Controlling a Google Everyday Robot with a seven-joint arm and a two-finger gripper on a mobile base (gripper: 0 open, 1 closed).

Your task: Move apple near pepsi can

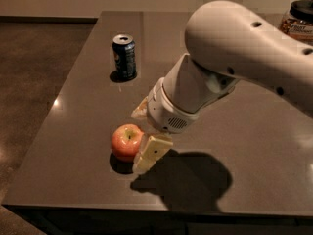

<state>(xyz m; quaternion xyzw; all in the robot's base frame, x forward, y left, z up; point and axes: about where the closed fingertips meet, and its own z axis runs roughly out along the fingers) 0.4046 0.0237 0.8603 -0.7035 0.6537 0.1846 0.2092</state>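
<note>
White arm (234, 58) reaches down from upper right; the tool (142, 140) hangs low, fingers (152, 152) seemingly spread.

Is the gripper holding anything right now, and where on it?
Nothing is held yet. The gripper is open, with one finger on either side of the apple, which rests on the table.

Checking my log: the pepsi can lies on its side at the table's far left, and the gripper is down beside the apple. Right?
Not quite. The camera view shows the pepsi can standing upright, not on its side, at the far left of the table. The gripper, open, is indeed down beside the apple.
</note>
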